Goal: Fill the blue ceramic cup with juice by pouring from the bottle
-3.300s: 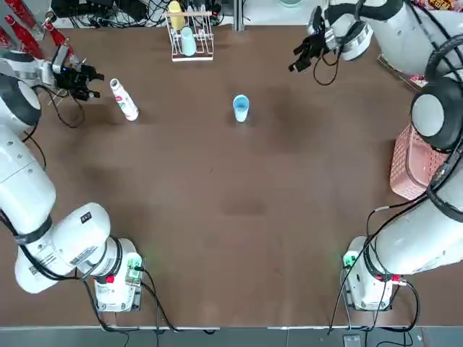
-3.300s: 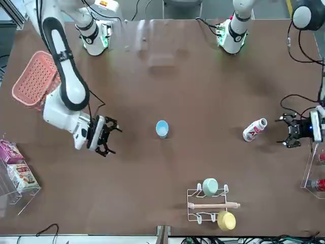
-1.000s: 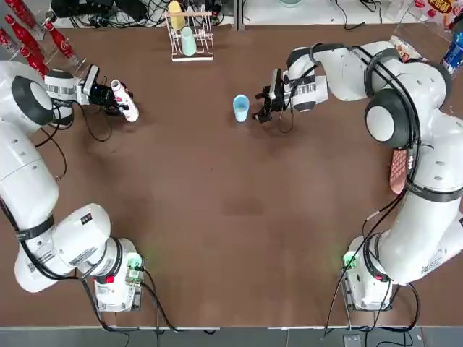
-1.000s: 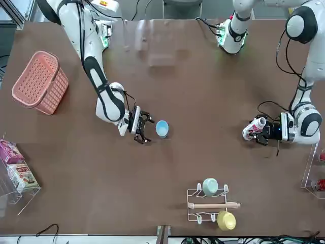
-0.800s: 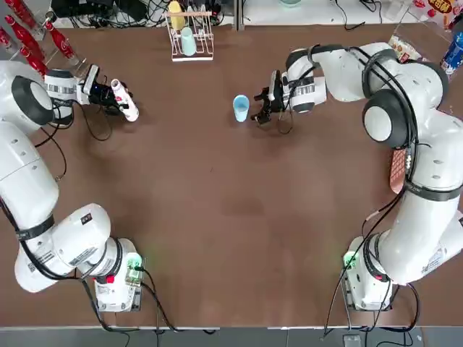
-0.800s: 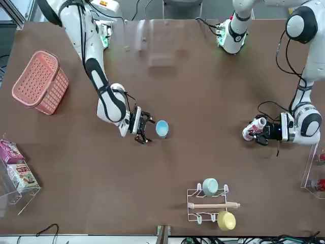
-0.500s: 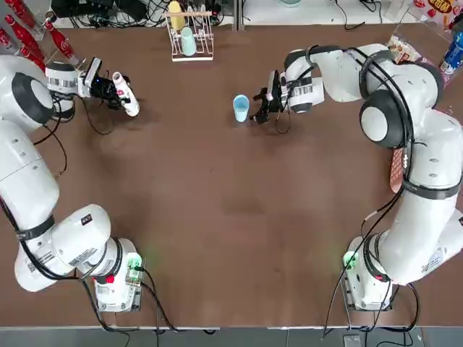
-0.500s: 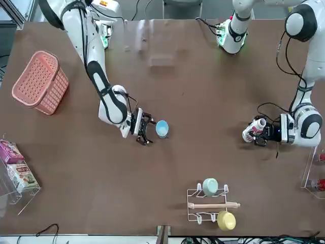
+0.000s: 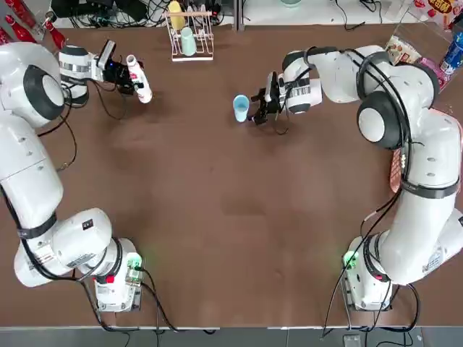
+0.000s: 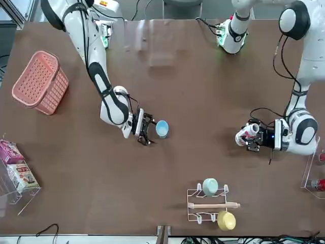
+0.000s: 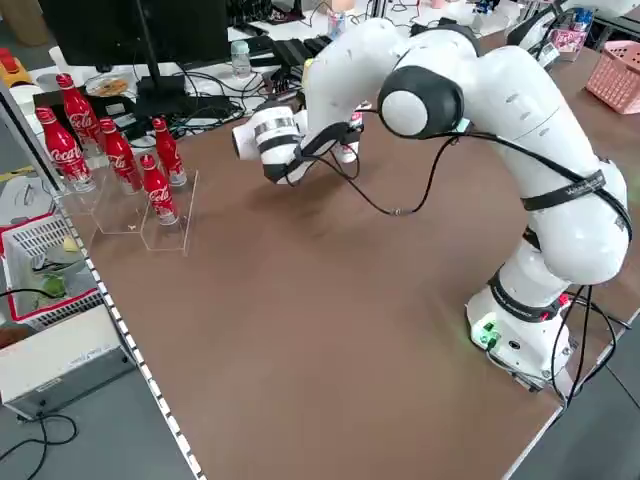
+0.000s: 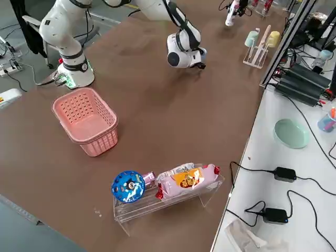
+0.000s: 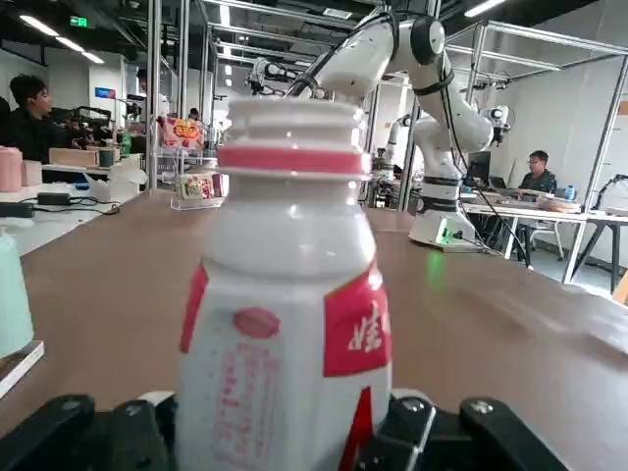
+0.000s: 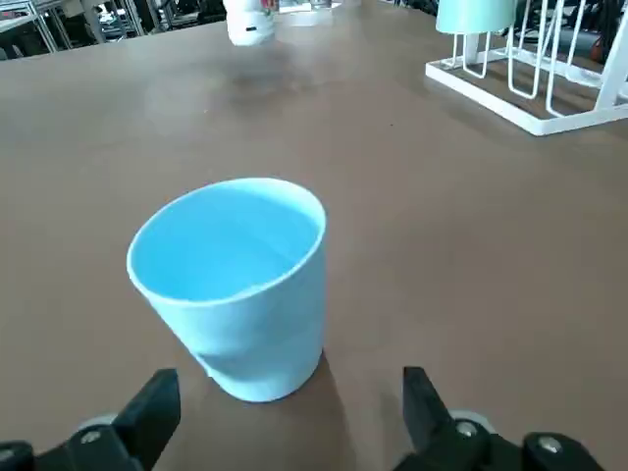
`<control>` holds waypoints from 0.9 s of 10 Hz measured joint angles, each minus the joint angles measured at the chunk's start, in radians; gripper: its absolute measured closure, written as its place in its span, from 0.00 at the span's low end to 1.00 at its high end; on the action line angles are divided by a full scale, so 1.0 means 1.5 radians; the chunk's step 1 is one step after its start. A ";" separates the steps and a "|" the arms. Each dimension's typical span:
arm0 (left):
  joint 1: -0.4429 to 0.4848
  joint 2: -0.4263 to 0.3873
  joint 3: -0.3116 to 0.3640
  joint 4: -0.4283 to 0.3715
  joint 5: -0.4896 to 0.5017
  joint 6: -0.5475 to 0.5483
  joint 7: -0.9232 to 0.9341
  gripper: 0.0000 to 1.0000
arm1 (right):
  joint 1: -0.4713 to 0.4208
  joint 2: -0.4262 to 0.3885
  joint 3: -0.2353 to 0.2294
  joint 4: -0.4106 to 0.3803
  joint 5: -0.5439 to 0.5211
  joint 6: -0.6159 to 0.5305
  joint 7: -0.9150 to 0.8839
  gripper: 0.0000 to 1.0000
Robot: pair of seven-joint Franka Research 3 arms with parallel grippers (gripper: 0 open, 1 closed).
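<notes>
While our left claw grasps the bottle on the left side of the counter, our right claw is released, with its fingers spread just beside the blue ceramic cup. The cup stands upright near the middle, well apart from the bottle. We judge that the task is in its early part: the bottle is in the grip, but the cup is not yet gripped, and we see no juice in it. What is left, we think, is to steady the cup, carry the bottle to it and pour.

The counter is brown and smooth. On it we see the wire rack, the pink basket and the red cola bottles. In the room behind there are metal frames and two seated persons.
</notes>
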 joint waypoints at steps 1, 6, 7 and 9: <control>-0.024 -0.004 0.000 0.000 -0.016 0.019 -0.004 0.53 | 0.003 0.003 0.000 0.000 0.000 0.000 -0.004 0.00; -0.108 -0.010 0.000 0.001 -0.085 0.119 -0.023 0.53 | 0.024 0.007 0.000 0.000 0.017 0.000 -0.010 0.00; -0.126 -0.010 0.000 0.000 -0.101 0.123 -0.028 0.53 | 0.028 0.007 0.001 0.000 0.021 0.000 -0.010 0.00; -0.157 -0.012 0.000 -0.003 -0.119 0.131 -0.050 0.54 | 0.036 0.007 0.001 0.000 0.032 -0.001 -0.010 0.00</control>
